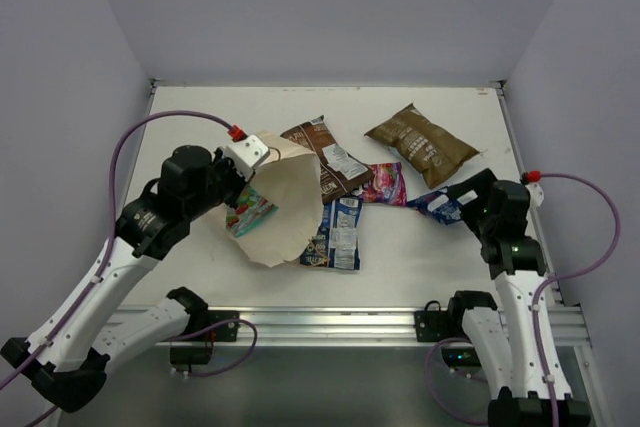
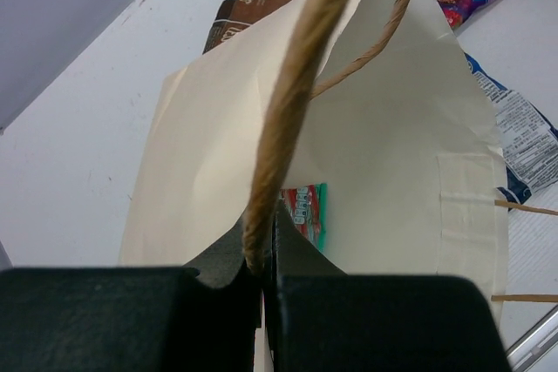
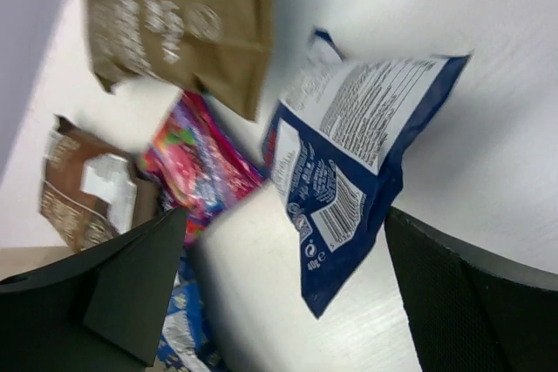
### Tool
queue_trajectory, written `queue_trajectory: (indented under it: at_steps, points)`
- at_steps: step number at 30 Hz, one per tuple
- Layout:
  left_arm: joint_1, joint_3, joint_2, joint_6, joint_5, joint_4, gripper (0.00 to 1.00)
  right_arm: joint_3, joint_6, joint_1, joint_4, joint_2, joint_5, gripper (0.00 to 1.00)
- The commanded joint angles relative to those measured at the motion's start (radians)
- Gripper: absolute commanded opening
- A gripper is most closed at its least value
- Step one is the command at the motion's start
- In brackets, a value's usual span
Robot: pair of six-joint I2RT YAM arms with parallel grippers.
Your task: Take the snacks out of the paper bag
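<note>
The cream paper bag point(image 1: 285, 209) hangs tilted above the table, mouth toward the left arm. My left gripper point(image 1: 250, 155) is shut on its string handle point(image 2: 288, 111), with the fingertips point(image 2: 261, 254) pinching the string. The teal packet point(image 2: 305, 211) lies inside the bag point(image 2: 384, 163) and also shows in the top view point(image 1: 250, 213). On the table lie a dark brown packet point(image 1: 325, 159), an olive-brown packet point(image 1: 420, 144), a magenta packet point(image 1: 383, 184) and a blue-and-white packet point(image 1: 335, 234). My right gripper point(image 3: 288, 294) is open and empty, just above the second blue-and-white packet point(image 3: 349, 163).
The white table point(image 1: 200, 117) has grey walls at the left, back and right. A metal rail point(image 1: 330, 322) runs along its near edge. The loose packets cluster between the bag and the right arm.
</note>
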Motion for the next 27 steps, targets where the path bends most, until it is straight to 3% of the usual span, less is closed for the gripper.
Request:
queue_trajectory:
  at_steps: [1, 6, 11, 14, 15, 17, 21, 27]
  points:
    - [0.006, 0.009, 0.014, -0.041, -0.037, 0.070, 0.00, 0.176, -0.090, -0.002, -0.084, -0.018, 0.107, 0.99]
    - [0.006, 0.009, 0.038, -0.088, -0.087, 0.071, 0.00, 0.386, -0.170, -0.001, -0.108, -0.024, 0.110, 0.99]
    - [0.006, 0.016, 0.055, -0.134, -0.105, 0.080, 0.00, 0.490, -0.257, 0.047, -0.049, 0.017, -0.237, 0.99]
    - [0.006, 0.022, 0.061, -0.160, -0.113, 0.086, 0.00, 0.472, -0.193, 0.243, 0.006, 0.042, -0.220, 0.99]
    - [0.006, 0.024, 0.062, -0.168, -0.114, 0.088, 0.00, 0.460, -0.154, 0.386, 0.033, 0.062, -0.183, 0.99]
    - [0.004, 0.027, 0.065, -0.188, -0.117, 0.090, 0.00, 0.449, -0.089, 0.560, 0.097, 0.108, -0.140, 0.98]
    - [0.006, 0.039, 0.071, -0.220, -0.117, 0.090, 0.00, 0.460, -0.015, 0.796, 0.220, 0.264, -0.039, 0.97]
    - [0.004, 0.056, 0.094, -0.271, -0.151, 0.094, 0.00, 0.515, 0.121, 1.001, 0.401, 0.537, -0.007, 0.91]
